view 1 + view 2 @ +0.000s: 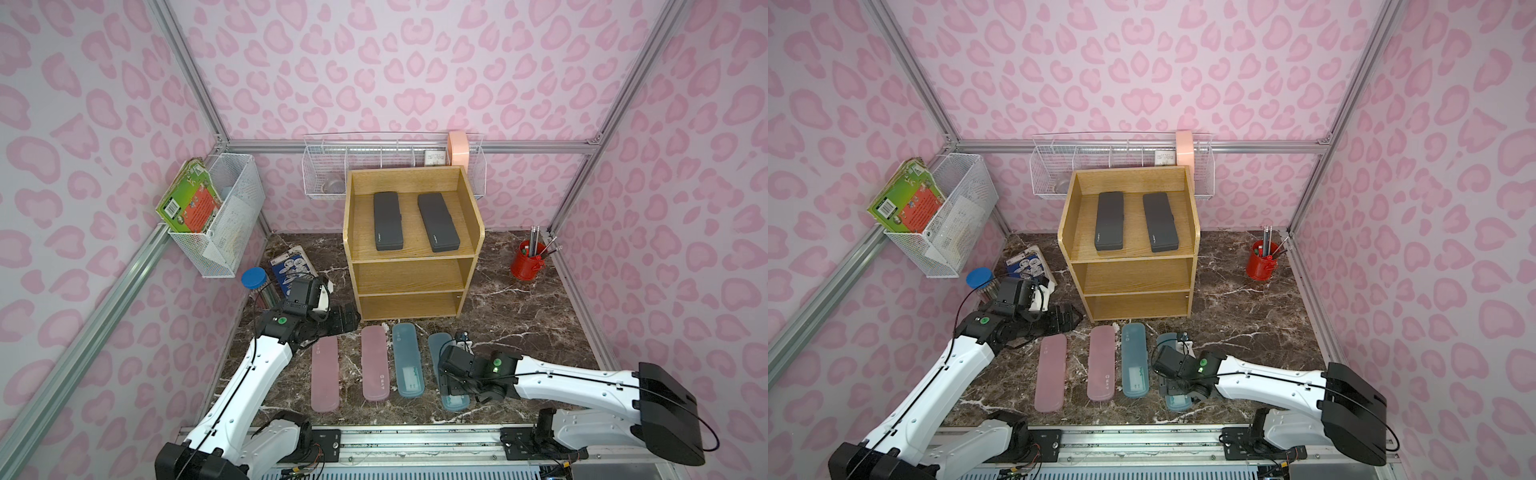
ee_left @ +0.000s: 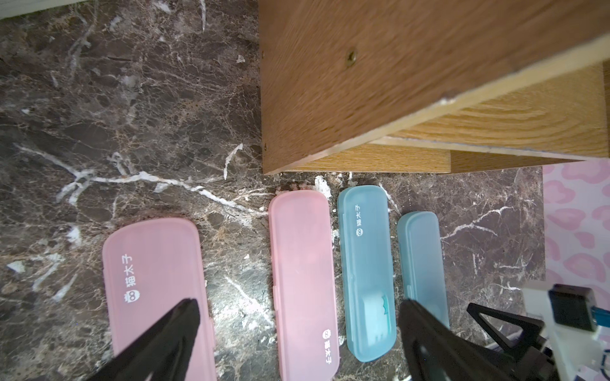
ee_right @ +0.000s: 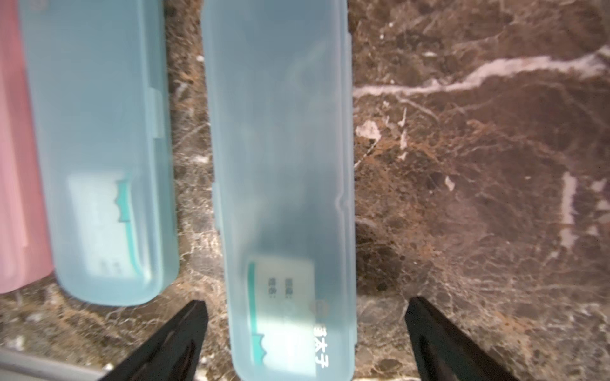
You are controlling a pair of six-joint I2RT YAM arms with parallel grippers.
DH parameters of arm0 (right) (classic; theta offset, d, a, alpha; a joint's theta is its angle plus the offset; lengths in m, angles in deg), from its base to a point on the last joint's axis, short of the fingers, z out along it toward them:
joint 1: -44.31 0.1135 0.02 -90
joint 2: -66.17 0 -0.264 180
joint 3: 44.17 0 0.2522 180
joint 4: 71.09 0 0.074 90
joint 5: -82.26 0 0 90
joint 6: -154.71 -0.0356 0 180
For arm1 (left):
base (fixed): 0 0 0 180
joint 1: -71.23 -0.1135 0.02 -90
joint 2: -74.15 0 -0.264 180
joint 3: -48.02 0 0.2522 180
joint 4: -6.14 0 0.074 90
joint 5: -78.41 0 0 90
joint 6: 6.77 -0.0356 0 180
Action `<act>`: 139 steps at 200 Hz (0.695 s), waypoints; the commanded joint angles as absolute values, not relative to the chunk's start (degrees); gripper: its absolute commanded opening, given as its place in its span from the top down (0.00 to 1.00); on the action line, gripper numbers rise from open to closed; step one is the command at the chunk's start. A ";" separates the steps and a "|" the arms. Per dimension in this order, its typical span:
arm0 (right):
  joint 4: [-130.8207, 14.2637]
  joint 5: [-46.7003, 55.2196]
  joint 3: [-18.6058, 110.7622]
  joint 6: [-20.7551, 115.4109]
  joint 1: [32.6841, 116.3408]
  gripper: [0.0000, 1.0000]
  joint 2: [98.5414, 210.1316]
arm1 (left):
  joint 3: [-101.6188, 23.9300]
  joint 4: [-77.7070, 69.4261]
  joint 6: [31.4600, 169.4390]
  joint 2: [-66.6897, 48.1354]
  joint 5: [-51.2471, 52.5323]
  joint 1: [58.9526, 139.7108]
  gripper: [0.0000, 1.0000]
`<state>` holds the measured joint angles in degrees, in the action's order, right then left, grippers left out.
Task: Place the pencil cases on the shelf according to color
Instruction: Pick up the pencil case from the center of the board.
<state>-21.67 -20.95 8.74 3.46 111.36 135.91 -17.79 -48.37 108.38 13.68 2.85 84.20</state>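
Well, the shelf (image 1: 411, 259) stands ahead of my right claw (image 3: 307, 305), with black cases (image 1: 387, 220) on top. Between my wide-open jaws lies the teal case (image 3: 280, 165), flat and ungripped. The neighbour case (image 3: 99, 148) sits just beside one finger (image 3: 178, 336); closing skewed could shove it or squirt mine out.

Side by side on the counter (image 2: 132, 115), not touching, lie a pink case (image 2: 155, 290), a second pink case (image 2: 302, 264), a teal case (image 2: 364, 264) and a second teal case (image 2: 421, 257). The shelf (image 2: 363, 82) stands near their ends. The left hand (image 2: 298, 303) hangs above, fingers spread wide.
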 commanded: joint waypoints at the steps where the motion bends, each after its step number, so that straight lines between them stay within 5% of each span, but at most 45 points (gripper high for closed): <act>1: -22.04 -20.23 7.45 3.27 112.82 0.03 132.59 | -17.94 -49.55 108.01 13.60 3.37 84.21 0.01; 91: -27.72 -18.27 4.34 -0.66 117.73 0.03 141.12 | -18.04 -49.12 108.00 12.70 3.97 84.31 0.01; 139: -30.28 -19.94 1.92 -3.69 119.32 0.11 142.48 | -18.01 -49.02 108.10 12.50 4.23 84.29 0.01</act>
<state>-28.09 -20.49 3.45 -0.83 118.57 141.92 -17.79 -48.37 108.38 12.53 3.79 84.31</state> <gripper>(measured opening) 0.915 0.989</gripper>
